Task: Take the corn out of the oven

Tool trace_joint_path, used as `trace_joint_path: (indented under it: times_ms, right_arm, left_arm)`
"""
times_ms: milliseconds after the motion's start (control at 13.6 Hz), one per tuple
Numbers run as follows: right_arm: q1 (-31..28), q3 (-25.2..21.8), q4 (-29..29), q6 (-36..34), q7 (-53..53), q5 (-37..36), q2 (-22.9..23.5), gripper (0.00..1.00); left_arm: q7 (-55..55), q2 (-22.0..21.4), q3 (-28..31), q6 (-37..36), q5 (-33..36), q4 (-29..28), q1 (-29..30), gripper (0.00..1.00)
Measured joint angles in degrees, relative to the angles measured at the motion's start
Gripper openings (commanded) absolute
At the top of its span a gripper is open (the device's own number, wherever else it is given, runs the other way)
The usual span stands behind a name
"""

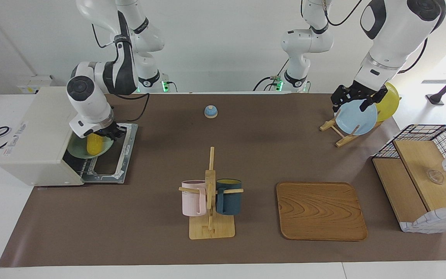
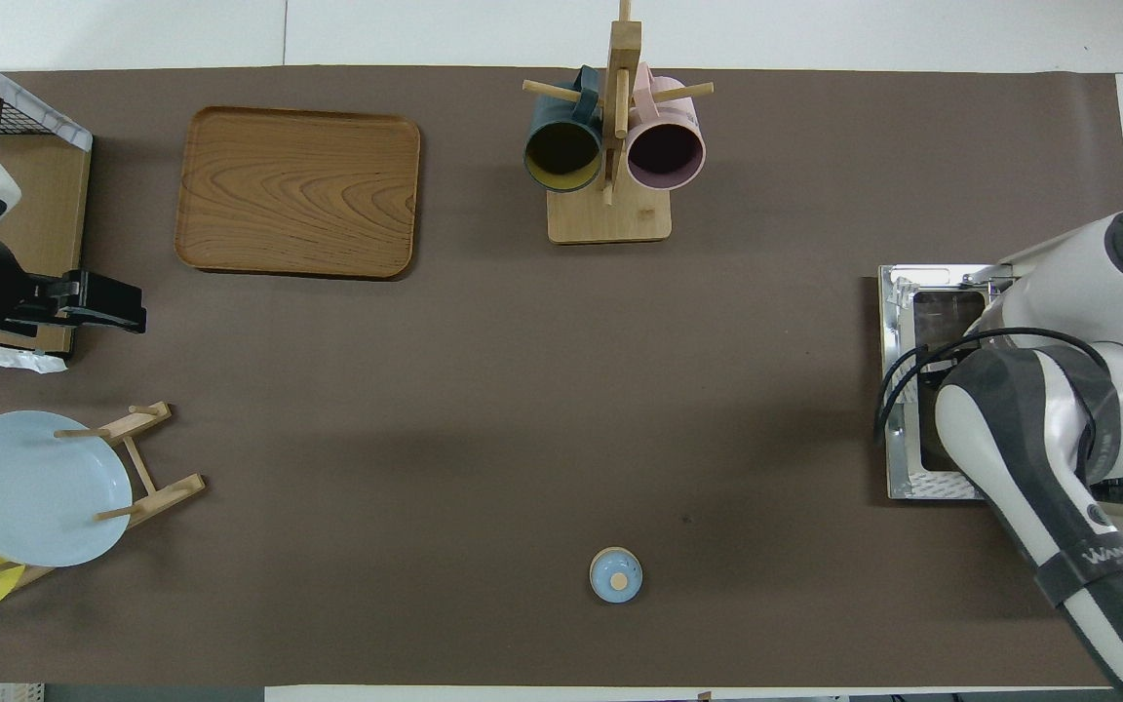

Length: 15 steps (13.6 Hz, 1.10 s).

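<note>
At the oven (image 1: 37, 135), at the right arm's edge of the tabletop, the right gripper (image 1: 101, 135) had its fingers closed on the rim of a green plate (image 1: 76, 152) that held the corn at the open door, to pull it out, while the left gripper (image 1: 356, 100) waited with open fingers over the plate rack (image 1: 337, 133).

- You are looking at a bright yellow corn cob (image 1: 94, 143) lying on a pale green plate at the oven's mouth.
- The boxy off-white toaster oven (image 1: 37, 135) is sitting at the right arm's end, door lying open.

White lettering "WAN…", cut short, runs along the right arm's black band (image 2: 1098, 567); the oven's (image 1: 37, 135) side print is unreadable.
</note>
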Motion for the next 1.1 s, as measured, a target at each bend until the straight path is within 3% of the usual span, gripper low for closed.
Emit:
trace_joint_path:
  times_ms: [294,589,810,957,1104]
  right_arm:
    - [14.8,0.5,9.7,-3.7,15.8,1.1,4.2,0.0]
    - [29.3,0.9,26.2,-5.2,35.2,5.3,18.0,0.0]
    - [36.0,1.2,29.1,4.2,44.1,8.1,26.2,0.0]
    - [36.7,1.1,29.0,6.2,45.5,8.7,27.9,0.0]
    - [35.8,0.9,29.0,6.6,45.7,12.2,27.6,0.29]
  left_arm:
    - [0.0,0.0,0.0,0.0,0.0,0.0,0.0,1.0]
    - [0.0,0.0,0.0,0.0,0.0,0.0,0.0,1.0]
    - [0.0,0.0,0.0,0.0,0.0,0.0,0.0,1.0]
    - [0.0,0.0,0.1,0.0,0.0,0.0,0.1,1.0]
    - [0.0,0.0,0.1,0.0,0.0,0.0,0.1,1.0]
